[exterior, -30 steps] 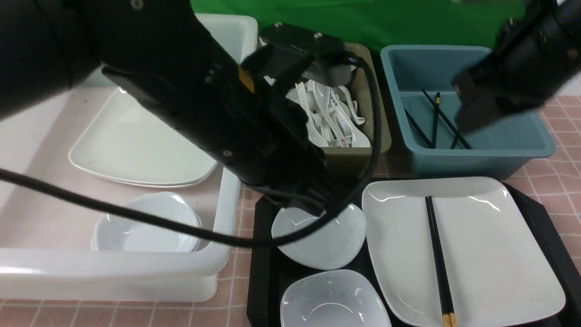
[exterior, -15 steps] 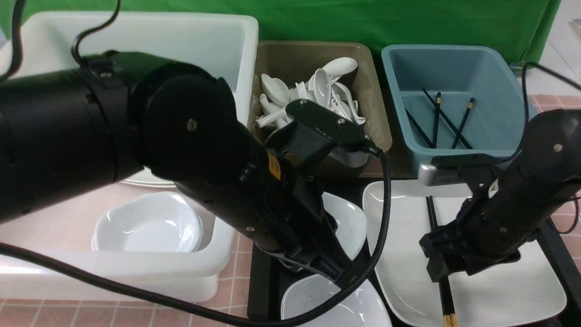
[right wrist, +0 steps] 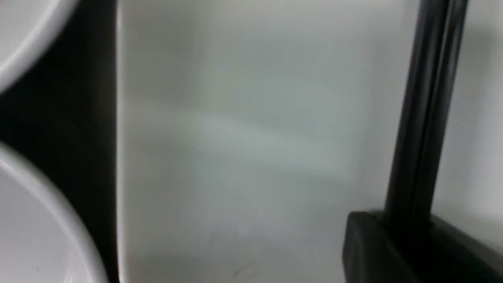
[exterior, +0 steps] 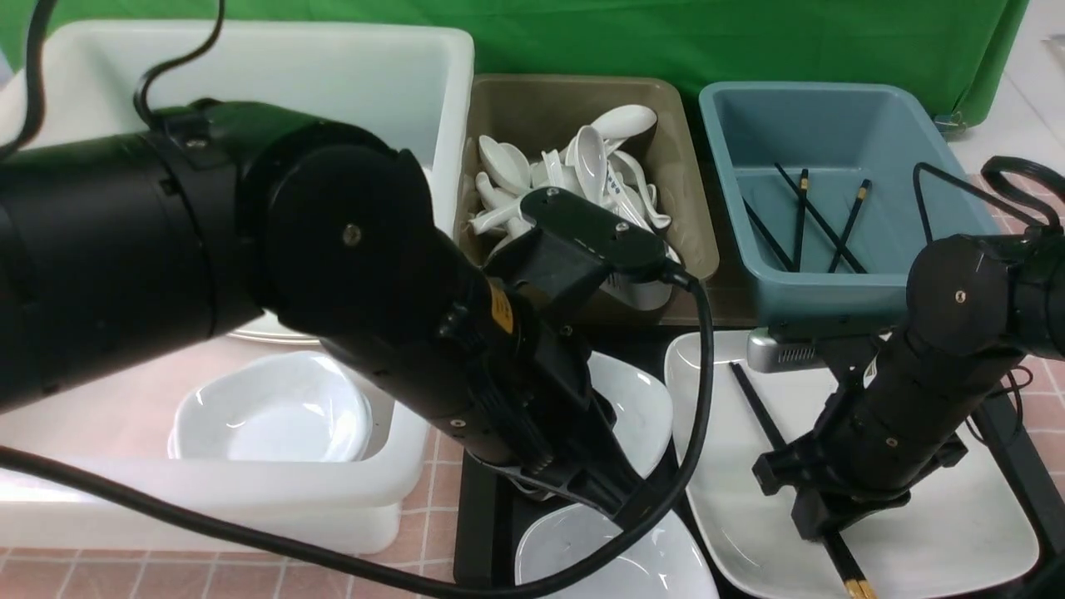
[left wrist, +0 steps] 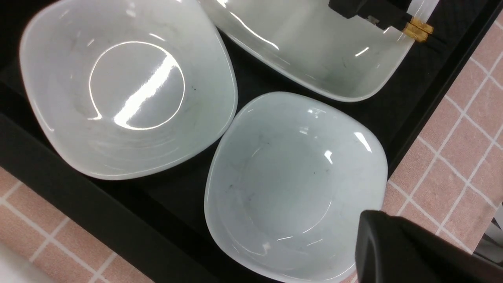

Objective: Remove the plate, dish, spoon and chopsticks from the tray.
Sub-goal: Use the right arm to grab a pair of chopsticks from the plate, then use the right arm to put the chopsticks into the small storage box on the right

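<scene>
Evidently R gripper (exterior: 819, 512) pinches the chopsticks (exterior: 753, 399) low against the plate (exterior: 957, 532), prob. to lift both tog. into the blue bin (exterior: 874, 287). L gripper (exterior: 620, 499) hangs closed over a bowl (exterior: 599, 557).

Bright overhead light, glare streaks on the plate (left wrist: 314, 55), right wrist view badly blurred.

Backdrop: green cloth (exterior: 749, 42) along the desk's far edge, spanning almost the full width and hanging in folds at its right end.
Surface: desk (exterior: 83, 574) under pink cloth gridded with thin white lines, seen at the near left and right edges.
Past the far right corner: pale surface (exterior: 1044, 91), floor or wall unclear.
</scene>
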